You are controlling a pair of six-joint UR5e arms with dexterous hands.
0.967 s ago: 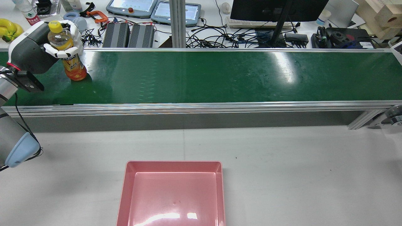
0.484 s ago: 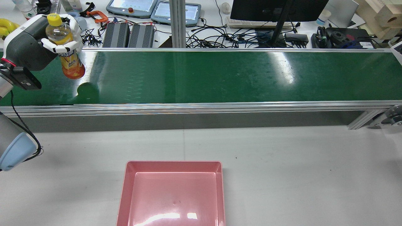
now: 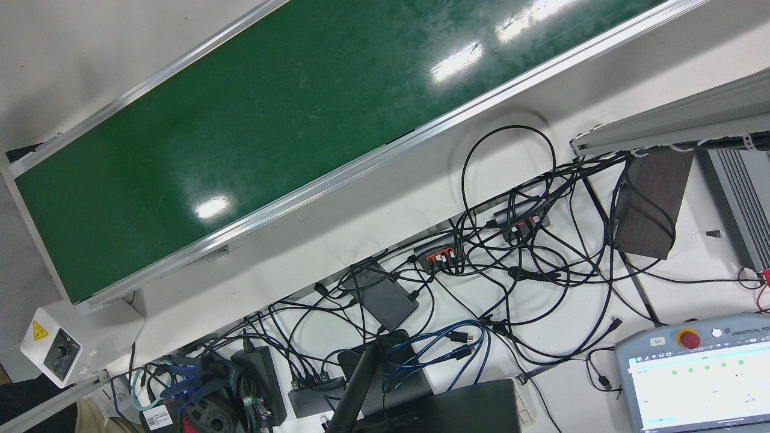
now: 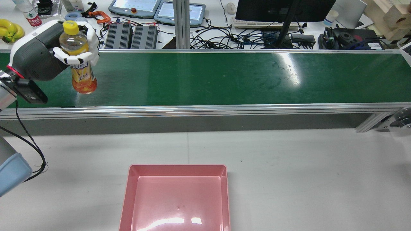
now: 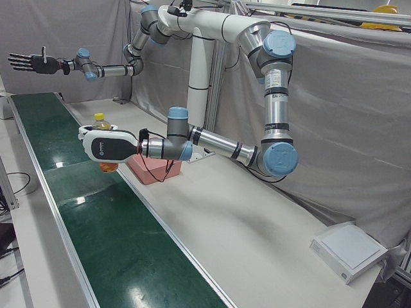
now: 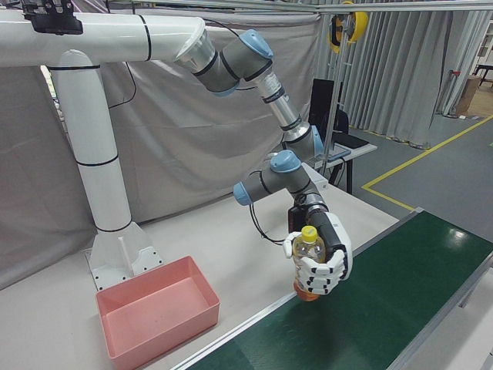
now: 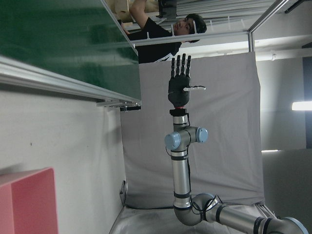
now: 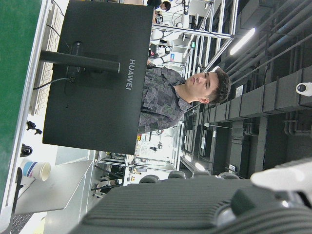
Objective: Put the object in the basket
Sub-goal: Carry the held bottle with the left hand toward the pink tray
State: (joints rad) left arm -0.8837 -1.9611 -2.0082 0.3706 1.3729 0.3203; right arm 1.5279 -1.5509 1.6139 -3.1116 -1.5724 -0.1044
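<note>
An orange-drink bottle [image 4: 83, 77] with a yellow cap hangs upright in my left hand [image 4: 45, 57], just above the left end of the green conveyor belt [image 4: 224, 77]. The white fingers [image 4: 77, 58] wrap its upper half. The same hold shows in the right-front view, hand [image 6: 330, 258] and bottle [image 6: 309, 245], and in the left-front view, hand [image 5: 109, 146] and bottle [image 5: 100, 122]. The pink basket [image 4: 176, 199] sits empty on the white table, nearer and to the right. My right hand [image 5: 29, 62] is raised high, open and empty, and also shows in the left hand view [image 7: 179, 80].
The belt's aluminium near rail [image 4: 205, 109] lies between the bottle and the basket. Behind the belt are a monitor [image 4: 282, 9], teach pendants [image 4: 157, 9], cables and bananas [image 4: 11, 29]. The front view shows the belt [image 3: 240, 120] and cables. A person stands beyond the belt.
My left hand has lifted the bottle off the belt and carried it right and toward the belt's near rail. The basket has not moved.
</note>
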